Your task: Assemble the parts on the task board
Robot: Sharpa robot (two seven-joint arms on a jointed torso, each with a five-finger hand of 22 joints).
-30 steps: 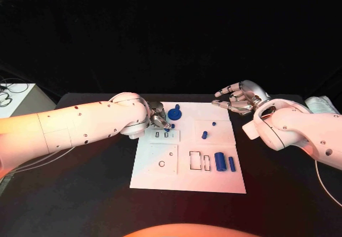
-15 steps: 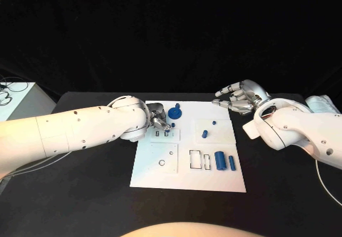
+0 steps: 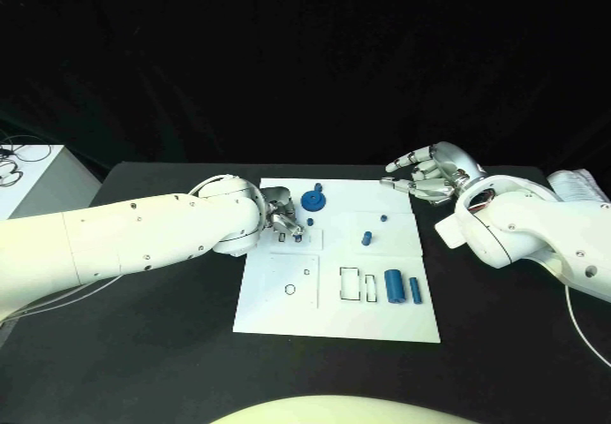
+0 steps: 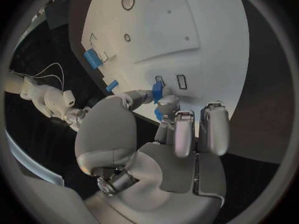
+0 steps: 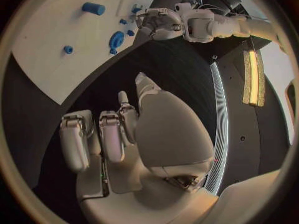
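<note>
The white task board (image 3: 337, 305) lies in the middle of the black table. My left hand (image 3: 282, 215) is over its far left part and pinches a small blue part (image 4: 158, 92) between thumb and finger, just above two small rectangular slots (image 4: 181, 81). A blue gear-like part (image 3: 313, 202) lies just beyond that hand. Two small blue pegs (image 3: 366, 238) (image 3: 382, 217) sit further right on the board. A thick blue cylinder (image 3: 394, 286) and a thin one (image 3: 414, 290) lie near the right edge. My right hand (image 3: 426, 177) hovers off the far right corner, fingers apart and holding nothing.
Near the board's middle are larger rectangular cut-outs (image 3: 350, 283), with a round hole (image 3: 290, 289) on its left side. A white box (image 3: 32, 172) stands at the table's far left and a pale object (image 3: 584, 184) at its far right. Black tabletop (image 3: 153, 336) surrounds the board.
My left forearm has shifted a little and the hand has moved slightly sideways over the two small slots, still holding the blue part. My right hand has stayed put.
</note>
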